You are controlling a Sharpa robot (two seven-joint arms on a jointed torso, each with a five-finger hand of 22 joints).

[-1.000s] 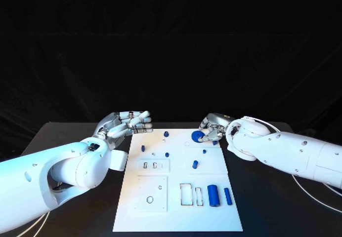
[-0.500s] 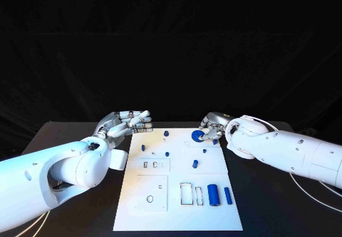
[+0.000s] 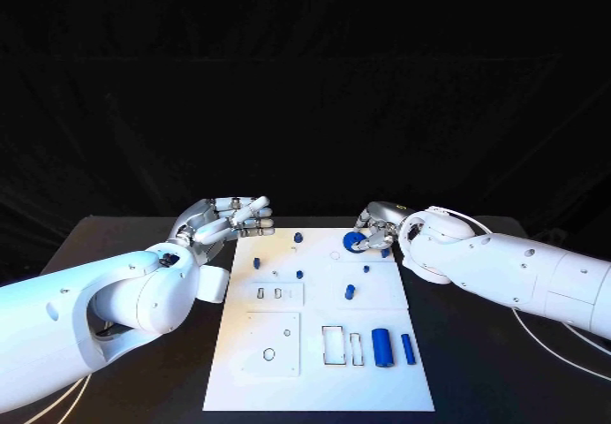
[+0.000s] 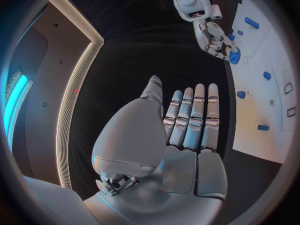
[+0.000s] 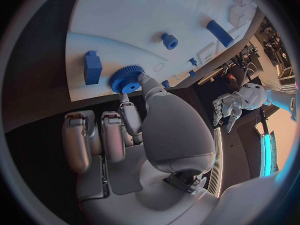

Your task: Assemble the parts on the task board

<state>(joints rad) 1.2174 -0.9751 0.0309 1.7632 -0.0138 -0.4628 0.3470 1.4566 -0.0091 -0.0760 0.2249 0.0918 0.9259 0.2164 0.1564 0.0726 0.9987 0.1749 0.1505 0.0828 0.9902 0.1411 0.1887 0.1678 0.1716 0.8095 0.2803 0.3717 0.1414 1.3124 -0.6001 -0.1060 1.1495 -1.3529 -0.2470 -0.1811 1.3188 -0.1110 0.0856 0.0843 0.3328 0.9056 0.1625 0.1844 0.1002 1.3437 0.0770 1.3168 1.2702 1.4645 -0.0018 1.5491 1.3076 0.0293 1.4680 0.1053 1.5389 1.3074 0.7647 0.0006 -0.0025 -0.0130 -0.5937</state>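
The white task board lies in the middle of the black table. My right hand is over the board's far right corner and pinches a blue gear between thumb and a finger. The right wrist view shows the gear close to the board, beside a blue block. My left hand hovers beside the board's far left corner, fingers straight and apart, holding nothing. In the left wrist view, the left hand's palm is bare, and the right hand with the gear lies beyond it.
Several small blue pegs stand on the board's far half, among them one at the far edge and one mid-board. Two blue cylinders lie near the front right beside rectangular slots. Black table surrounds the board.
The right hand with the gear has stayed in place. The left hand has stayed where it was.
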